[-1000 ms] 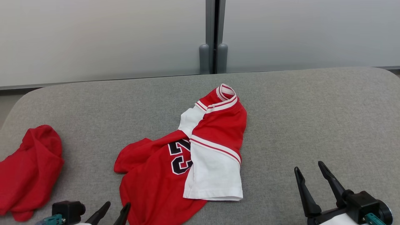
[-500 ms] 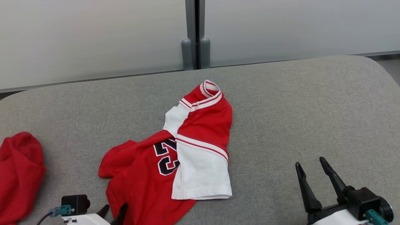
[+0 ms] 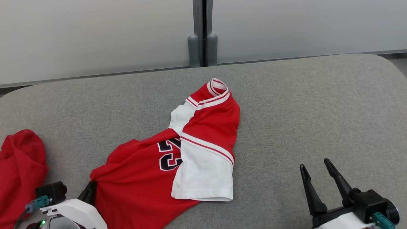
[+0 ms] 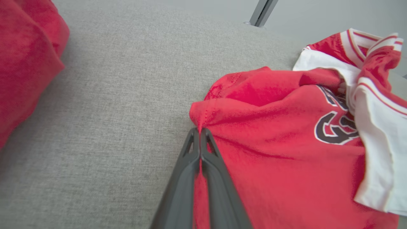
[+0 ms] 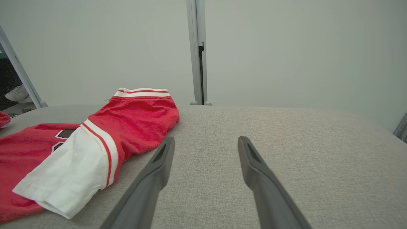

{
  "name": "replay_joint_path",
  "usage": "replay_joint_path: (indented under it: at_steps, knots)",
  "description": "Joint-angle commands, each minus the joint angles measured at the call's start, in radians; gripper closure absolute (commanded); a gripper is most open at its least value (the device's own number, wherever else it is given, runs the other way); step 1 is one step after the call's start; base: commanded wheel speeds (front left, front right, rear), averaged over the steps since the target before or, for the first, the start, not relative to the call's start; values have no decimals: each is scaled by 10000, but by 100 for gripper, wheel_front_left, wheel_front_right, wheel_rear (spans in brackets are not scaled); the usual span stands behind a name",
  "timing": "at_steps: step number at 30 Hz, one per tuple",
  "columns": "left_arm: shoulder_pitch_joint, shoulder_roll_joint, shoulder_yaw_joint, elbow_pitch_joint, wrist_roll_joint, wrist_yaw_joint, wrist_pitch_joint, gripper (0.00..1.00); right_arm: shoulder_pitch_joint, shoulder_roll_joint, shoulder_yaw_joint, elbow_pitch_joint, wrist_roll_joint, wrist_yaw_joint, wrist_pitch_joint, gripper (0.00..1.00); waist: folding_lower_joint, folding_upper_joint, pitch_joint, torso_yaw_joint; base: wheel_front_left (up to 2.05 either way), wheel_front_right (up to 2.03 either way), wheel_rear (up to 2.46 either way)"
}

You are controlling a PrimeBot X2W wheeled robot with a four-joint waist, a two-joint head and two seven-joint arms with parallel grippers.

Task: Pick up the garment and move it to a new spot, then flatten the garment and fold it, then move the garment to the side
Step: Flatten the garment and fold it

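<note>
Garment (image 3: 136, 184) is lying crumpled at the head view's lower centre, my left gripper (image 4: 200, 130) is pinching its red edge mid-frame in the left wrist view to lift it, and my right gripper (image 5: 206, 140) is idling spread at its own view's bottom.

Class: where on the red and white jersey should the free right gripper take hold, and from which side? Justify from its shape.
Probably grip the jersey at the white sleeve hem corner nearest the right gripper, coming in low from the robot's right. That hem lies on top as a free flat edge beside bare grey surface, opposite the edge the left gripper pinches.
</note>
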Motion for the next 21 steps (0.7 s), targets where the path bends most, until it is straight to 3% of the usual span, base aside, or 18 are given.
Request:
replay_joint_path:
  at_steps: [1,7,9,10,16,21]
  knots:
    - [-140,21,13,50,98,60,-1,100,-112,-46,-3,23,-17,1,-47,0,0,0,5,4,0,0,0]
    - [-302,-193,-108,627,84,189,125,100,-172,-43,89,84,3,1,-46,0,0,0,-22,-54,0,0,0]
    - [-227,-239,-95,802,35,238,60,47,-106,-59,97,99,13,1,-46,0,0,0,-73,-89,0,0,0]
    - [-156,-235,-77,864,29,274,30,0,-64,-63,89,103,15,1,-46,0,0,0,-105,-108,0,0,0]
    - [595,-90,295,366,-120,698,-487,0,127,-88,-3,45,-51,1,-47,0,0,0,-374,-217,0,0,0]
    - [1835,-113,756,-1811,263,1636,-1469,0,306,-81,-135,-96,-89,1,-46,0,0,0,-590,-265,0,0,0]
